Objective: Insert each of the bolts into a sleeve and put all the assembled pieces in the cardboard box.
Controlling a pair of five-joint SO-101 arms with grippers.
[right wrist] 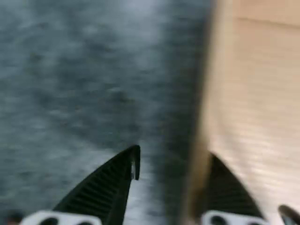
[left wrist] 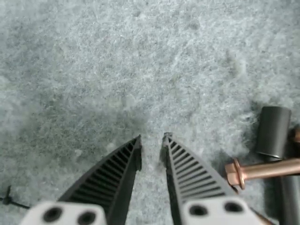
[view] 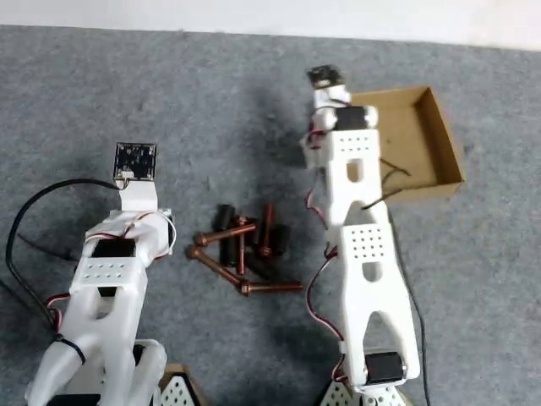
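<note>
Several copper bolts (view: 270, 288) and dark sleeves (view: 224, 217) lie in a loose pile on the grey carpet between the two arms. The cardboard box (view: 446, 139) stands at the back right with nothing seen inside. My left gripper (left wrist: 152, 138) hovers over bare carpet to the left of the pile, narrowly open and holding nothing; a sleeve (left wrist: 273, 131) and a bolt (left wrist: 262, 170) lie close beside it. My right gripper (right wrist: 174, 153) is open at the box's left wall (right wrist: 258, 103), one finger over the carpet and the other on the box side.
The right arm (view: 359, 220) stretches from the front edge up to the box, passing just right of the pile. The left arm (view: 110, 279) stands at the front left with a black cable (view: 25, 220) looping beside it. Open carpet lies behind and left of the pile.
</note>
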